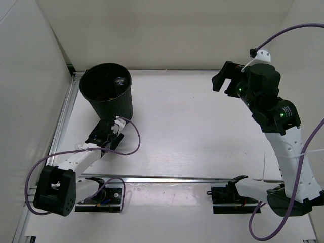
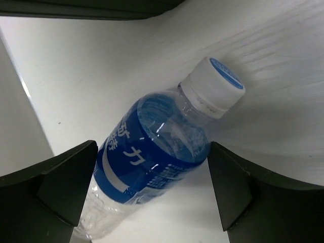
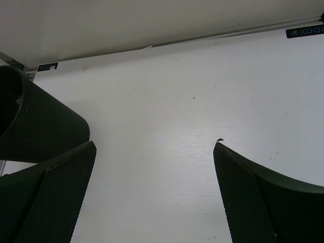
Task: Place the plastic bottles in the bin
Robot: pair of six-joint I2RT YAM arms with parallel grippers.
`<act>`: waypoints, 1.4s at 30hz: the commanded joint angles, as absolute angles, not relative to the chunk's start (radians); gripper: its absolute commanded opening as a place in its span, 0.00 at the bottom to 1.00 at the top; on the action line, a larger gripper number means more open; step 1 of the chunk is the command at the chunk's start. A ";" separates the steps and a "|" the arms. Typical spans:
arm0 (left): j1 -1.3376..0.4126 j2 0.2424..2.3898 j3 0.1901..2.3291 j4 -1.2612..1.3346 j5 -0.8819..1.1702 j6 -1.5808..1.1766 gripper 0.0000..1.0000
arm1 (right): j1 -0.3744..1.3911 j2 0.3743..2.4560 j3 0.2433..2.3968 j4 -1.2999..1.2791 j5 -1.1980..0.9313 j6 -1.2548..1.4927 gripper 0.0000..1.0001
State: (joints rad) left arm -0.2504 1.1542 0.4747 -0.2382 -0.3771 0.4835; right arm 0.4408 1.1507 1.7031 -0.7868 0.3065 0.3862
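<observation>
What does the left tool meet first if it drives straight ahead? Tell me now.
The blue-labelled bottle, lying on the table right between the jaws of the open left tool. It looks close ahead, though depth is hard to judge from this view.

Blue-labelled bottle (image 2: 152,158): base cut off at left wrist view's lower edge. Bin (image 1: 115,104): contents too dark to identify; cropped by right wrist view's left edge.
</observation>
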 commanded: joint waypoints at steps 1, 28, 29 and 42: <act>-0.247 1.163 0.476 -0.218 -0.308 0.453 1.00 | 0.440 1.127 1.695 -0.775 0.304 0.370 1.00; -0.573 1.137 0.919 -0.483 0.136 0.247 0.11 | 0.440 1.127 1.657 -0.756 0.367 0.379 1.00; -0.586 1.128 0.984 -0.483 0.158 0.247 0.11 | 0.440 1.138 1.657 -0.756 0.367 0.388 1.00; -0.559 1.357 1.731 -0.483 -0.004 0.242 0.11 | 0.430 1.158 1.666 -0.756 0.367 0.417 1.00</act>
State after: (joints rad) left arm -0.6258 1.3193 1.5993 -0.4828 0.1452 0.2596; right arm 0.4400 1.1637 1.6547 -0.7898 0.3424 0.4084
